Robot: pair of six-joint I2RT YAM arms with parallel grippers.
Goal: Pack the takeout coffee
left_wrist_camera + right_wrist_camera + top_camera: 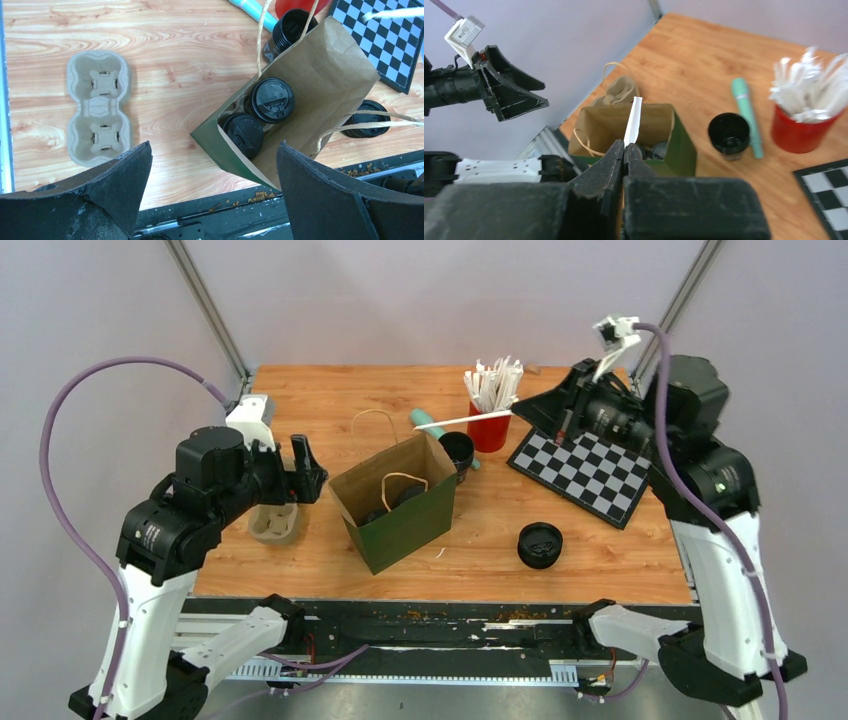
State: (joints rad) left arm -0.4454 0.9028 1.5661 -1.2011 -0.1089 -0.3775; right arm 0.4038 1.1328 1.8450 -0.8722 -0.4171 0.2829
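A green paper bag [393, 502] with a brown inside stands open mid-table. Two coffee cups with black lids [272, 100] [243, 134] sit upright inside it. My right gripper [518, 410] hangs above the table by the red cup, shut on one end of a white wrapped straw [465, 421]. In the right wrist view the straw [633, 120] sticks out from the gripper [624, 145] toward the bag's mouth [651, 117]. My left gripper [305, 468] is open and empty, held high, left of the bag; its view looks down on the bag [320, 75].
A pulp cup carrier [275, 523] lies left of the bag. A red cup of wrapped straws [489, 425], a black cup [458, 452] and a teal tube [422, 418] stand behind it. A checkerboard [590, 472] lies right, a black lid [540, 545] in front.
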